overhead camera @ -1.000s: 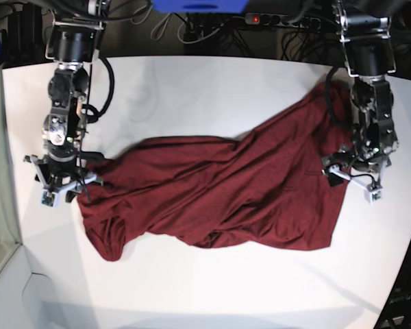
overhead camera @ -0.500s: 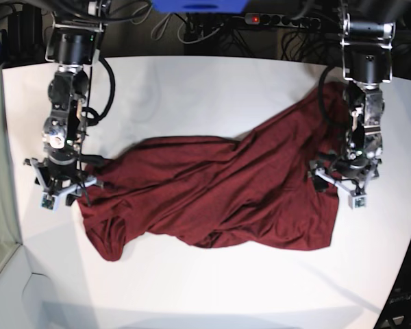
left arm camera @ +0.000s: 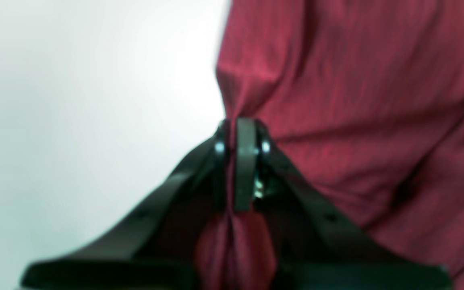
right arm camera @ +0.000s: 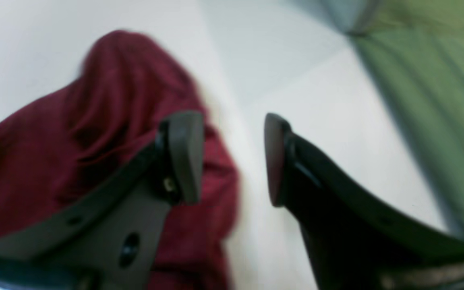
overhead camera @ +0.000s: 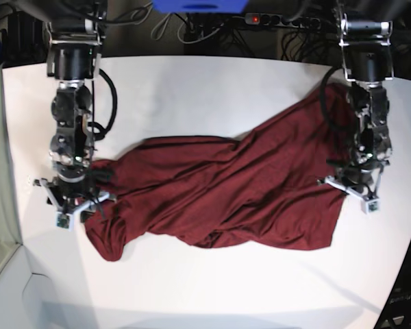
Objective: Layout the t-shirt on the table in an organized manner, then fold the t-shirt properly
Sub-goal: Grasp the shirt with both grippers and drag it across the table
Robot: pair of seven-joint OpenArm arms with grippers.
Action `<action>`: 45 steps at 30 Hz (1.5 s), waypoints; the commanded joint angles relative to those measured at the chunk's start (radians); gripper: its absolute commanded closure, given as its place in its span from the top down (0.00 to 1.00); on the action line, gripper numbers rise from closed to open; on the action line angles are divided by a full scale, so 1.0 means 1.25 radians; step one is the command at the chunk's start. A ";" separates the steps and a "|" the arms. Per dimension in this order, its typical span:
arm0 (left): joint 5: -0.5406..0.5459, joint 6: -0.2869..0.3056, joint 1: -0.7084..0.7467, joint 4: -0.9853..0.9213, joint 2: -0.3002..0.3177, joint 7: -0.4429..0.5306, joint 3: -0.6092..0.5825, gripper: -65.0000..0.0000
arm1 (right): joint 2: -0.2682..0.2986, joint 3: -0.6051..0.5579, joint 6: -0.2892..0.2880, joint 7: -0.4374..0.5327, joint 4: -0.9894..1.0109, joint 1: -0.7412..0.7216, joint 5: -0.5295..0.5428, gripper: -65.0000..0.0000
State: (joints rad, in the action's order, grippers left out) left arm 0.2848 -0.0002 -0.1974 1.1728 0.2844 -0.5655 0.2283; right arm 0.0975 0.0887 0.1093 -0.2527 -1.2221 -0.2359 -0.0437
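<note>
Base view: a dark red t-shirt lies crumpled and twisted across the middle of a white table, stretching from the near left toward the far right. At the shirt's right edge, the left gripper has its fingers closed on a pinched fold of cloth. At the left edge, the right gripper hovers with fingers apart, one finger over the fabric, the other over bare table.

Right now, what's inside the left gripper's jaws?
A pinched fold of the t-shirt edge sits inside the shut left gripper, bunching below the pads. How many layers are caught is hidden, with the white table beside it.
</note>
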 commanded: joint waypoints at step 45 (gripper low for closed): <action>-0.006 -0.009 -0.572 -0.186 0.028 0.208 -0.113 0.00 | 0.107 -0.224 0.004 0.019 0.180 -0.151 0.001 0.40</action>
State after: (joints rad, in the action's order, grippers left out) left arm 0.2768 -0.0082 -0.8600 0.9195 0.3077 -0.3511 0.0845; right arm 0.2260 -0.1955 0.1093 -0.2554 -0.9764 -0.4004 -0.0448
